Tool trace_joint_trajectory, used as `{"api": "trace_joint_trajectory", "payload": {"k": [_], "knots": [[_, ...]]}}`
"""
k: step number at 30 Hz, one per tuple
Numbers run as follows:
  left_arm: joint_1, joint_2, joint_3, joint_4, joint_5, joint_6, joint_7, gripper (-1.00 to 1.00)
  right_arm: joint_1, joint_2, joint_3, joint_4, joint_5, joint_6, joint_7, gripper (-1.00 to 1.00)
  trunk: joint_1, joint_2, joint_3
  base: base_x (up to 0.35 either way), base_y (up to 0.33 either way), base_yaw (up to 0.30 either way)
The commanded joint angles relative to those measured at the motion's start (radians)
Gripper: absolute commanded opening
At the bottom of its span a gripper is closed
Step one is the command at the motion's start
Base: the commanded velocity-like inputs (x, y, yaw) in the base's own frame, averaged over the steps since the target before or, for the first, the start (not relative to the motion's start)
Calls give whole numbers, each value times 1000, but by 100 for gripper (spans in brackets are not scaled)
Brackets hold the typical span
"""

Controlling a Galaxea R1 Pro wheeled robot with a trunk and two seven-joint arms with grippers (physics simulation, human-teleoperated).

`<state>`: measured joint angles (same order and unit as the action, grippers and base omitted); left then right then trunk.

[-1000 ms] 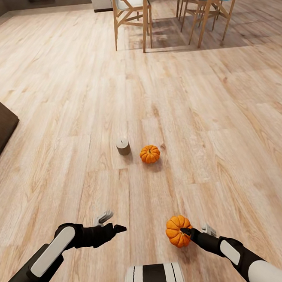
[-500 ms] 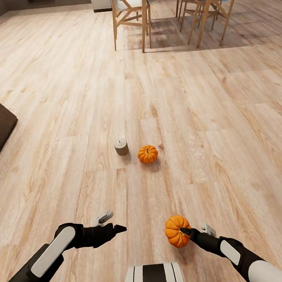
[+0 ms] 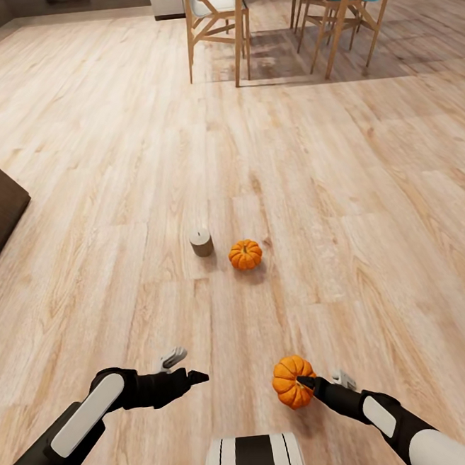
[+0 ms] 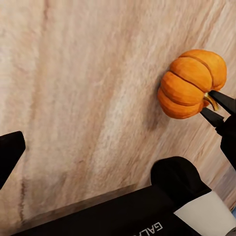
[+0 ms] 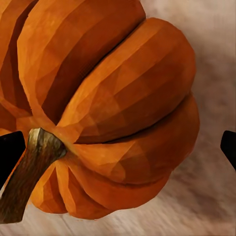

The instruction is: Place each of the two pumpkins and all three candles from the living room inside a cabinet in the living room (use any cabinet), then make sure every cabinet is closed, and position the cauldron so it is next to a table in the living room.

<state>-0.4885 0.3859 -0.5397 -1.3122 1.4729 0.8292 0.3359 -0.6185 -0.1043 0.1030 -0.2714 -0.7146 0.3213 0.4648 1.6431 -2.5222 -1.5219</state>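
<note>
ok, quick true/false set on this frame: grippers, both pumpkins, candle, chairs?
1. The right gripper holds a pumpkin by its stem. False: it is open and empty; the pumpkin sits on the floor by its fingers.
2. The left gripper holds the candle. False: it is open and empty; the candle stands on the floor.
3. The second pumpkin sits beside the candle on the floor. True.
4. The candle lies on its side. False: it stands upright.
5. Wooden chairs stand at the far end. True.

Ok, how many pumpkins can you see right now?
2. One pumpkin sits on the floor at the right gripper's open fingers; the other pumpkin sits on the floor ahead, beside a candle.
</note>
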Motion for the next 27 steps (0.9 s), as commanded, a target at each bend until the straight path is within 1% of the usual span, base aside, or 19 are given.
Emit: {"api": "trace_joint_trajectory", "payload": {"k": [1,8,13,27], "knots": [[-1,1,-2,-1,10,-1,9,100,0,-2,7,1,9,-2,-7,100,0,0,-1,92,193,0],[-1,1,-3,-4,9,-2,9,100,0,-2,7,1,9,-2,-7,100,0,0,-1,155,161,0],[-1,0,-3,-4,8,-2,9,100,0,-2,7,1,9,-2,-8,100,0,0,-1,61,20,0],[-1,-1,-3,-4,10,-1,9,100,0,-2,7,1,9,-2,-8,100,0,0,-1,3,1,0]]}}
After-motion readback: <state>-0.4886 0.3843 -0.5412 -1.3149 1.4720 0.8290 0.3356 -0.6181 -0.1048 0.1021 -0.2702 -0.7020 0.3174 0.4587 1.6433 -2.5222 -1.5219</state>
